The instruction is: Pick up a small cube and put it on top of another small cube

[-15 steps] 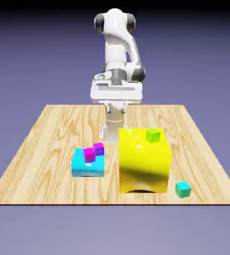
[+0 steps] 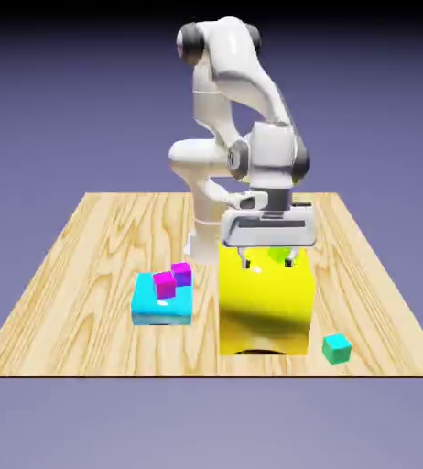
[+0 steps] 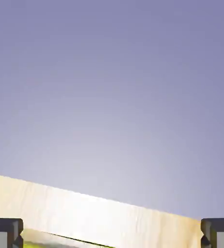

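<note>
Tool [image 2: 267,264] has swung over the yellow block [image 2: 265,307].

Pale table [image 3: 85,208] slants from nine to five o'clock; my open fingertips [image 3: 9,232] flank six o'clock.

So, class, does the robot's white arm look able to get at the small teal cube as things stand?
Probably yes: the small teal cube sits on bare wood with nothing on it, and the open hand looks empty, though the big yellow block stands close beside it.
</note>
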Available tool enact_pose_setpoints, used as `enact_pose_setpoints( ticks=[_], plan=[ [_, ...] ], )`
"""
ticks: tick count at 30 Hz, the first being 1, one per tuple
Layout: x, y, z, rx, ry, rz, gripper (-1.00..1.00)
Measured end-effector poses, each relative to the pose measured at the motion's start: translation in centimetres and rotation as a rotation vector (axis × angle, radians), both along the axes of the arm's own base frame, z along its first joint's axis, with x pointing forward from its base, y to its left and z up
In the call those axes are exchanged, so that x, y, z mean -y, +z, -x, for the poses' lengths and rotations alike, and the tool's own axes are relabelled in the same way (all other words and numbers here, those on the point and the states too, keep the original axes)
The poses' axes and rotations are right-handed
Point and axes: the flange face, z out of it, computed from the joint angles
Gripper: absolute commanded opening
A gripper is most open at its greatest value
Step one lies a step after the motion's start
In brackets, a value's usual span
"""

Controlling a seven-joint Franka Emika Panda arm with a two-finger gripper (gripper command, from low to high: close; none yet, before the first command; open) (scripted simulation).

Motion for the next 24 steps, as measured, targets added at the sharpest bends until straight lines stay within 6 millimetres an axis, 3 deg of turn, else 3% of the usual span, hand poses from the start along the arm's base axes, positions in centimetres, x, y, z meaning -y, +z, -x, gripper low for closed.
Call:
enact_pose_setpoints(
  ticks=[6, 14, 24],
  plan=[
    [-5.0, -4.9, -2.2, -0.186, 0.031, 0.042, 0.00],
    [-11.4, -10.7, -3.6, -0.407, 0.056, 0.080, 0.00],
    [-16.6, -16.4, -4.8, -0.653, 0.034, 0.099, 0.00]
  ],
)
